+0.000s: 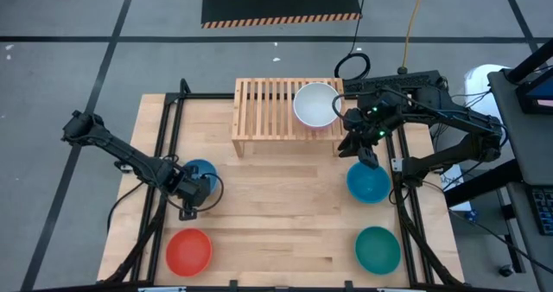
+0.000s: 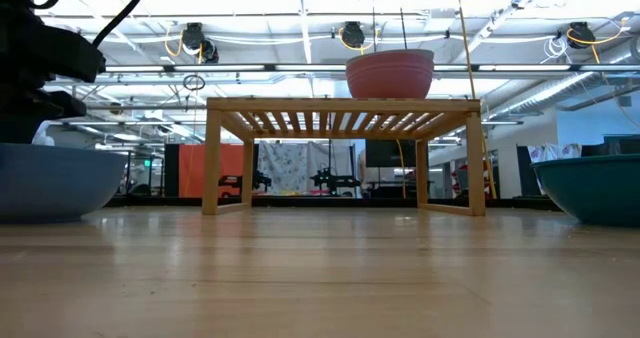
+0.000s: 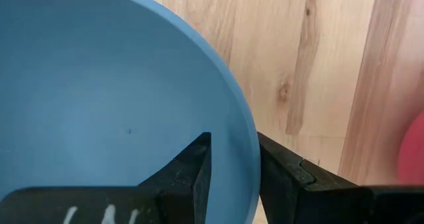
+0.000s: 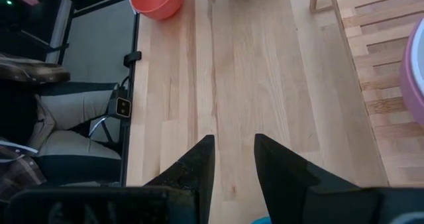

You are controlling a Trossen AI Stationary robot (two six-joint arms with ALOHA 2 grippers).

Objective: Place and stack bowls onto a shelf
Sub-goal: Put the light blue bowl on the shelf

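Blue bowl (image 3: 99,105) sits on my table's (image 1: 276,206) left side; the left pincer (image 3: 232,177) straddles its rim, jaws apart. White bowl (image 1: 316,104) rests on the shelf (image 1: 263,109). My right pincer (image 4: 233,164) hovers open, empty.

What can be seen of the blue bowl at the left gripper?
The blue bowl is round, smooth and plastic-looking, upright and empty on the wooden tabletop, on the left side, behind the red bowl. The left gripper straddles its rim, one finger inside, the other outside. Whether the fingers press the wall cannot be told.
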